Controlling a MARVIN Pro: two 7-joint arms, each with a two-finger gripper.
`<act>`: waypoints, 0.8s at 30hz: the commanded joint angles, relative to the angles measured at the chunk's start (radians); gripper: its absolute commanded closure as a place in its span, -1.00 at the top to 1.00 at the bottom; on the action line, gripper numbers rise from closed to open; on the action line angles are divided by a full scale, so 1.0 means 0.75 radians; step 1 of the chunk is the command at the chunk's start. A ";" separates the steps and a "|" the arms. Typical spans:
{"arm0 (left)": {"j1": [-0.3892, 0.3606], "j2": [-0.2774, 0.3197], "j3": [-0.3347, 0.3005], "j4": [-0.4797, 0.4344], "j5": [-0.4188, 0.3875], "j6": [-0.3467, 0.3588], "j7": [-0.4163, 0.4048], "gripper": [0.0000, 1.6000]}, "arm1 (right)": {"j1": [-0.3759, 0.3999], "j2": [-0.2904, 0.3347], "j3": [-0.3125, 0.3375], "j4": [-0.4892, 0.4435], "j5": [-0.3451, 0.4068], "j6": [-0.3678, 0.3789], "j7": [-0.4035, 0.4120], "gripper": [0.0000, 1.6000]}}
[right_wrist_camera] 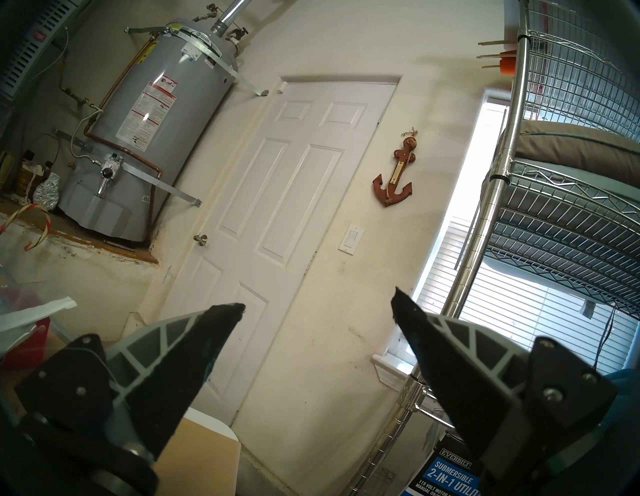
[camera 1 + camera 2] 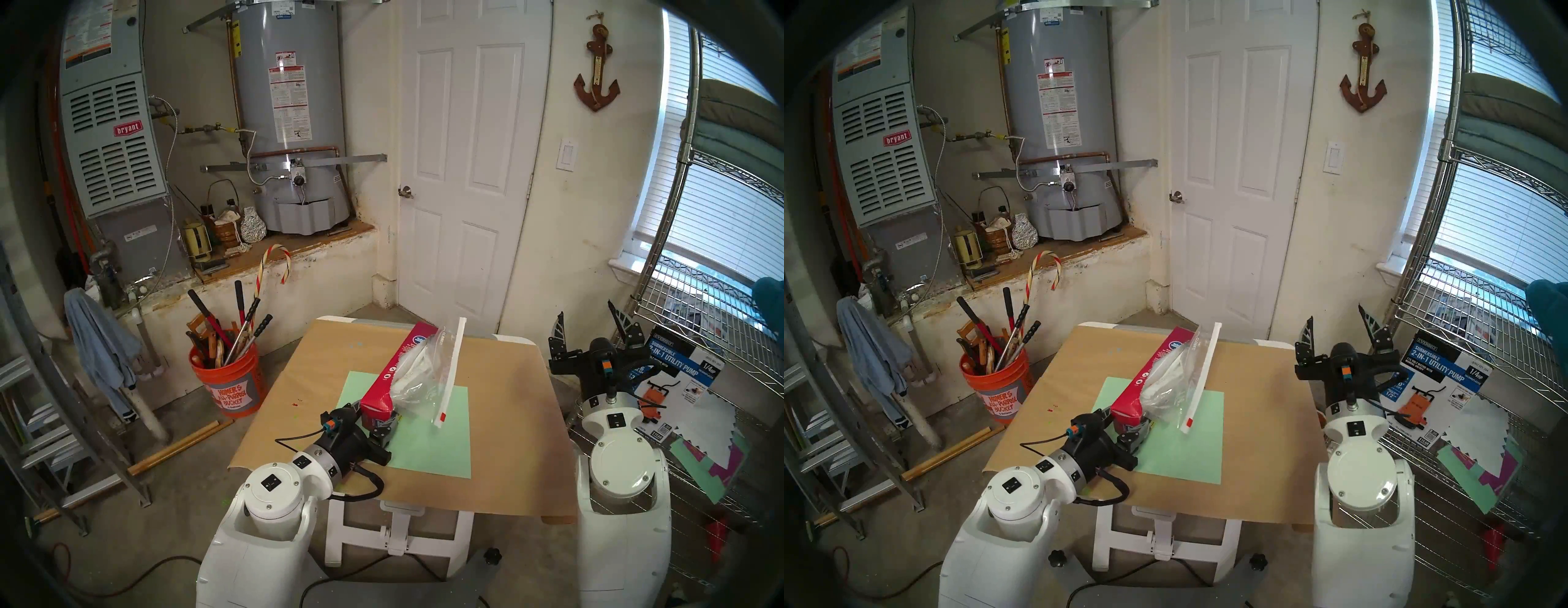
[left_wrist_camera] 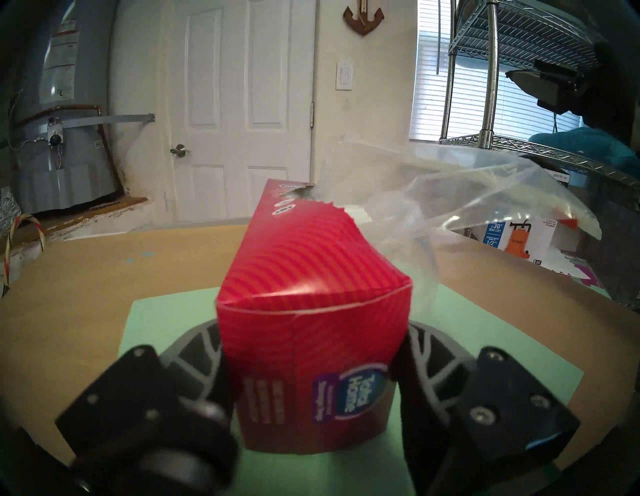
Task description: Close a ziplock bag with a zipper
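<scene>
The left gripper (image 2: 376, 418) sits low on the pale green paper sheet (image 2: 428, 441), its dark fingers (image 3: 194, 350) pressed to either side of the near end of the long red cardboard box (image 2: 396, 373); the wrist view shows both pads against the cardboard, so it reads as clamped on the box, though how firmly I cannot tell; a steady, modest squeeze should serve, since the end flap already bulges. To its right the clear crinkly plastic ziplock bag (image 2: 418, 378) leans on the box's flank, its narrow white zipper strip (image 2: 453, 369) slanting up off the sheet, the small red slider tab (image 2: 442, 415) at the low near end; moving the box looks the likely aim, so keep it steady. Furthest right, well apart from the brown-papered table (image 2: 509, 446), the right gripper (image 2: 592, 329) hangs spread wide and empty; it will likely need to pinch the slider squarely.
</scene>
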 commanded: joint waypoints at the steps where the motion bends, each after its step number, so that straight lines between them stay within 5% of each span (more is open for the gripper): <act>1: -0.098 0.087 -0.115 -0.083 -0.075 -0.048 -0.084 -1.00 | 0.010 0.002 -0.003 -0.028 -0.001 -0.005 -0.002 1.00; 17: -0.302 0.335 -0.460 0.027 -0.307 0.059 -0.457 -1.00 | 0.012 0.003 -0.003 -0.022 0.000 -0.006 -0.003 1.00; 24: -0.407 0.459 -0.528 0.141 -0.393 0.137 -0.646 -1.00 | 0.012 0.003 -0.003 -0.020 0.000 -0.006 -0.004 1.00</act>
